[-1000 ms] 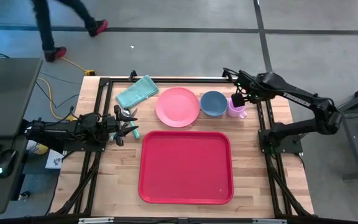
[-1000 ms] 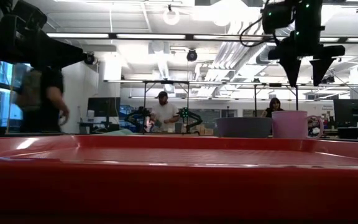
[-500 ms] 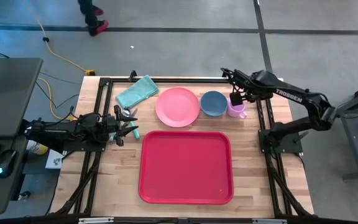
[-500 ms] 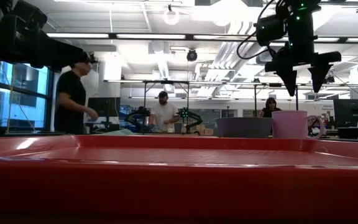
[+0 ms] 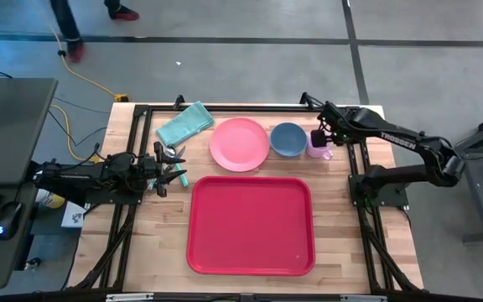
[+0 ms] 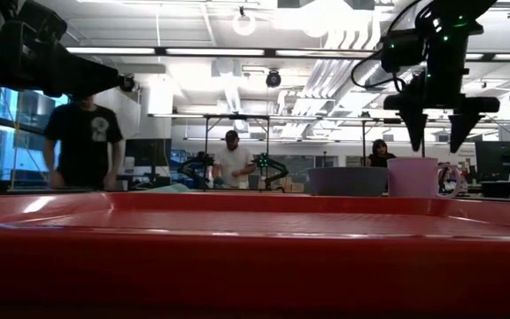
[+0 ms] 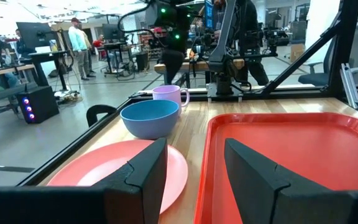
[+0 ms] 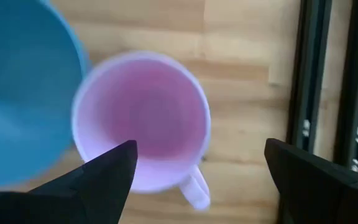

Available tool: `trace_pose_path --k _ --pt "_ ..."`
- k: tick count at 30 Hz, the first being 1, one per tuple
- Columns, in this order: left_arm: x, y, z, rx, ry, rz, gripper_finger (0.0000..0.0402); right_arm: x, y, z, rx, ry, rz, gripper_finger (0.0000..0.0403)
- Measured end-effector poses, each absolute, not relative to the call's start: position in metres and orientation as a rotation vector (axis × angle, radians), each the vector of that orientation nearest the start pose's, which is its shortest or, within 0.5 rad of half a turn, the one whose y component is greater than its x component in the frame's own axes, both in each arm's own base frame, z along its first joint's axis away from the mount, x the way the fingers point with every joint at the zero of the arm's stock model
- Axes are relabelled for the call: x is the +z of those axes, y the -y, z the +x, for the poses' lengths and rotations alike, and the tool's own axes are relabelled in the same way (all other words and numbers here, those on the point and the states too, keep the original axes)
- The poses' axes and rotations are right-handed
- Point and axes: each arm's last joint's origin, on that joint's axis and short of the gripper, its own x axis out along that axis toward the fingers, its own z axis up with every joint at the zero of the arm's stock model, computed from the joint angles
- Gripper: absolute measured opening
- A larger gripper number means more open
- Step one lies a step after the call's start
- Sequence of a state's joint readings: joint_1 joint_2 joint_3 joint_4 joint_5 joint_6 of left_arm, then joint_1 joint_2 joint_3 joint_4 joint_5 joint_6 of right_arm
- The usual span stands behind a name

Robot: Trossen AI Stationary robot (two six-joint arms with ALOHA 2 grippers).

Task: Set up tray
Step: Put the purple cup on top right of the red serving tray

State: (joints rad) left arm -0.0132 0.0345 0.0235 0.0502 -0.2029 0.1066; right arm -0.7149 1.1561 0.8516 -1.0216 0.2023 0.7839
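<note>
1. Fingers of the right gripper (image 6: 435, 133) spread wide, grasping nothing; they hang just above the pink mug (image 5: 319, 146), tips pointing down over its rim; mug upright beside the blue bowl (image 5: 288, 138), at the table's far right.
2. Left gripper (image 5: 171, 165) waits near the table's left edge, fingers (image 7: 143, 177) partly parted, nothing between them.
3. Tray (image 5: 251, 225) lies flat at the table's near middle, bare; well apart from the right fingers, which sit beyond its far right corner; near the left fingers, just off its far left corner.
4. Pink plate (image 5: 239, 143) and teal cloth (image 5: 185, 123) lie beyond the tray's far edge.
5. People stand in the room behind.
</note>
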Motion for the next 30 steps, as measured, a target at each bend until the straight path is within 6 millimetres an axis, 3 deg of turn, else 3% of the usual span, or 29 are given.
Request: trace_pose_path --k 14,23,30 --pt "0.174 -0.005 0.098 0.192 0.028 0.103 0.0193 0.22 0.149 0.136 -1.268 -1.03 0.993 0.0332" --pt "0.174 -0.005 0.098 0.191 0.028 0.102 0.0193 0.201 0.147 0.135 -1.261 -1.032 1.016 0.0301" --pt "0.174 -0.005 0.098 0.192 0.028 0.102 0.0193 0.199 0.147 0.134 -1.279 -1.034 0.999 0.0258"
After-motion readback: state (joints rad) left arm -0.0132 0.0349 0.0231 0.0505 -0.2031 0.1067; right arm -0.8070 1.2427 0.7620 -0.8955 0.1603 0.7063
